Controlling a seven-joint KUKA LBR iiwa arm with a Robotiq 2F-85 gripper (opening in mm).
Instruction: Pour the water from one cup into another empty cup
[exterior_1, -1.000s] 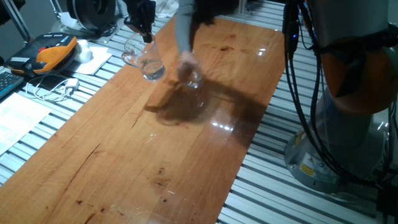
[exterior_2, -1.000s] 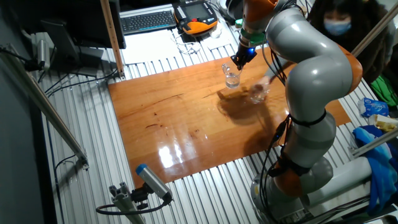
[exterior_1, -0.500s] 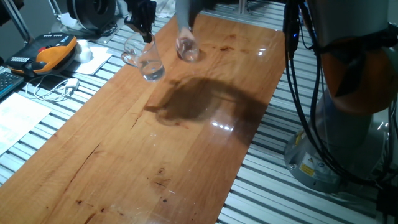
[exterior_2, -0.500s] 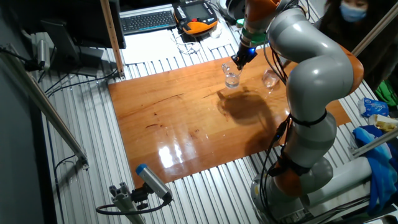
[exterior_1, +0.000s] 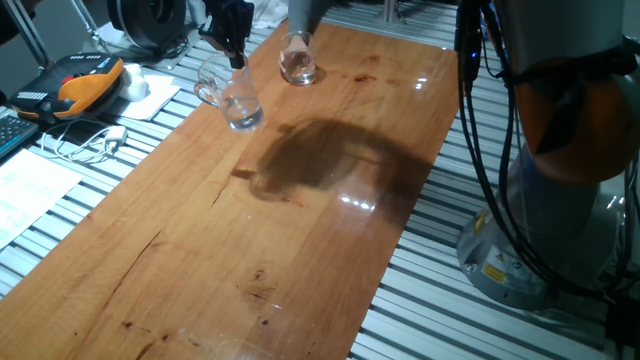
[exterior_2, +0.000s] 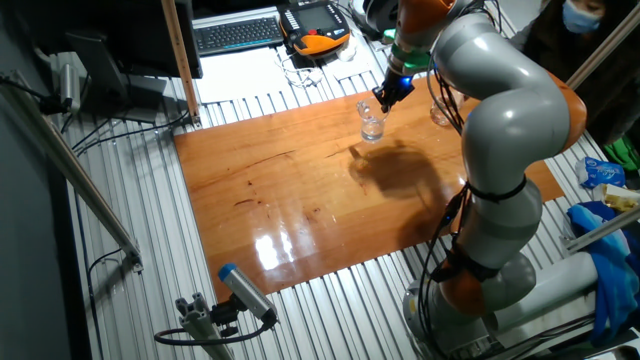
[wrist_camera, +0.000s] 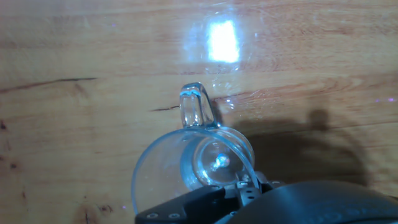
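Held above the wooden table (exterior_1: 300, 250), the mug (exterior_1: 233, 97) has its rim pinched by the gripper (exterior_1: 236, 55), handle sticking out sideways. The little glass (exterior_1: 298, 62) sits apart from it near the table's far edge.

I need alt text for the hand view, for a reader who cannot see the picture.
Looking straight down from the robot hand, a clear glass mug is seen from above, its loop handle pointing up the picture. The dark gripper grips the mug's near rim over a wooden table with a bright light reflection.
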